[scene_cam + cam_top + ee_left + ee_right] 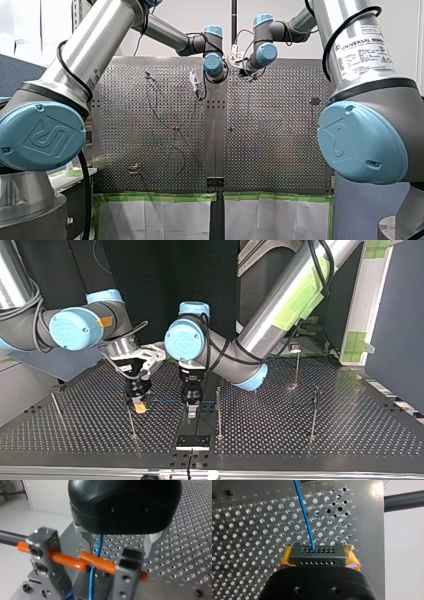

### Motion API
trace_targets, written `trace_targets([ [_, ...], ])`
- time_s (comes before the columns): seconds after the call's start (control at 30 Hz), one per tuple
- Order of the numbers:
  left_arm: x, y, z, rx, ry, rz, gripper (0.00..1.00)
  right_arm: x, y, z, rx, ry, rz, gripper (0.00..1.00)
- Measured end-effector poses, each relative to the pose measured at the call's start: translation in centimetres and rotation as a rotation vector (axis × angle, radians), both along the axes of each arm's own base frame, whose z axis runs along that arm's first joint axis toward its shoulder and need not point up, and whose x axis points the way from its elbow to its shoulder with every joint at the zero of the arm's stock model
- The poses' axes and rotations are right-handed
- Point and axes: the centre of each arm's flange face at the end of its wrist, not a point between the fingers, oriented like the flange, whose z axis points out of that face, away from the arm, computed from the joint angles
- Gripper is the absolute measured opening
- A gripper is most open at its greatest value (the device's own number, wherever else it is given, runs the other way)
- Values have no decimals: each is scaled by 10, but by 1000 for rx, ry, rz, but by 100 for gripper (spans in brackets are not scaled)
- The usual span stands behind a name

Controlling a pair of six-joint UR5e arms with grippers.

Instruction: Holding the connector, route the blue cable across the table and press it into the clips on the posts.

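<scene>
My right gripper [319,552] is clamped on the black connector [317,558]. Right of it in the top view, my left gripper's [119,547] fingers [153,541] stand apart around the blue cable [100,545].

- Upper run of the blue cable [93,577] is hidden behind my left end effector [119,545]; its other end is cut off.
- Near part of the connector [317,558] is covered by my right end effector [319,555].

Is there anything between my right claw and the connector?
Nothing visible: my right claw is shut on the grey perforated connector block, yellow pads against both its ends; the thin blue cable leaves its face.
</scene>
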Motion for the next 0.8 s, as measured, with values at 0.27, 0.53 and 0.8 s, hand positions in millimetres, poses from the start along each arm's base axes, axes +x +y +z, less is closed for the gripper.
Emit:
trace_targets([
  [0.27,-3,-2,0,6,-2,16,21,0,0,0,0,0,0,0],
  [0.53,-5,-1,0,8,-1,50,0,0,0,0,1,1,2,0],
  [0.8,-12,0,-9,10,23,77,0,1,3,-4,8,4,5,0],
])
